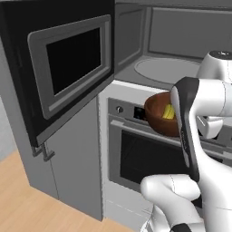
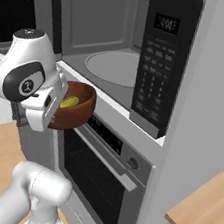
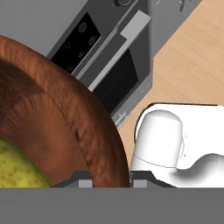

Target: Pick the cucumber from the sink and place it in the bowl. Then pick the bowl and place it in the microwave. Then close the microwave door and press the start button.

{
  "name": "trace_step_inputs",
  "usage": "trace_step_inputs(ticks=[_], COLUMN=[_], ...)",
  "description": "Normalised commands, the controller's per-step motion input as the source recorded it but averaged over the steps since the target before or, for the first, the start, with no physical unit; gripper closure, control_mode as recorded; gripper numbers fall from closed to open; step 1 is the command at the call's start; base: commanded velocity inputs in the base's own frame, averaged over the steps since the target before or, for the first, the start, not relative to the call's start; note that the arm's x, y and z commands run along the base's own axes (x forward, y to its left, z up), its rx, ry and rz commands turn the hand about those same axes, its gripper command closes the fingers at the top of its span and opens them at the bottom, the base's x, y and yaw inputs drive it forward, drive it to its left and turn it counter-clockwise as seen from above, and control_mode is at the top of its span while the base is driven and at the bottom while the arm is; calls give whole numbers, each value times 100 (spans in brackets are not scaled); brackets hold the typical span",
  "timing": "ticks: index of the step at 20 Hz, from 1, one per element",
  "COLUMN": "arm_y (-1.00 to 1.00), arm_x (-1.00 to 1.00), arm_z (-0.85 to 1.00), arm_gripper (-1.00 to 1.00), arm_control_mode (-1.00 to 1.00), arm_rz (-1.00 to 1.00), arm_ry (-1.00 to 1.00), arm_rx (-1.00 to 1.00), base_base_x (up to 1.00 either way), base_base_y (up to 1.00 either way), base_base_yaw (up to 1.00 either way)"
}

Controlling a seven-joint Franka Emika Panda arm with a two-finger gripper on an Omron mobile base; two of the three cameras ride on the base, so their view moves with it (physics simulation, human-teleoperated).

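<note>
While the gripper [image 3: 109,181] clamps its jaws over the rim of the bowl [image 3: 65,118], cucumber [image 2: 69,101] lying inside the bowl just beside the fingers, microwave [image 2: 110,66] open above and beyond, its door [image 1: 68,68] swung wide, oven [image 2: 105,173] below.

Even, soft light fills all three rendered pictures, with no single source to be told and no hard cast shadows. The microwave [image 1: 163,50] cavity is a flat mid grey, slightly darker toward its upper corners. The microwave door [image 1: 68,68] window is plain black, without reflections. Edges look slightly soft and jagged. In the hand view the bowl [image 3: 65,118] shows coarse, smeared wood grain at close range.
</note>
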Motion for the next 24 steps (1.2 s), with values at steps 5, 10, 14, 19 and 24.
trace_step_inputs(ticks=[5,10,14,19,24], arm_y=[0,0,0,0,-6], arm_x=[0,0,0,0,-32], arm_z=[0,0,0,0,37], arm_gripper=[100,100,100,100,100], arm_control_mode=[100,100,100,100,-100], arm_rz=[0,0,0,0,0], arm_ry=[0,0,0,0,-16], arm_rx=[0,0,0,0,0], base_base_x=[3,0,0,0,-3], base_base_y=[39,1,-17,-27,-5], base_base_yaw=[2,28,25,16,0])
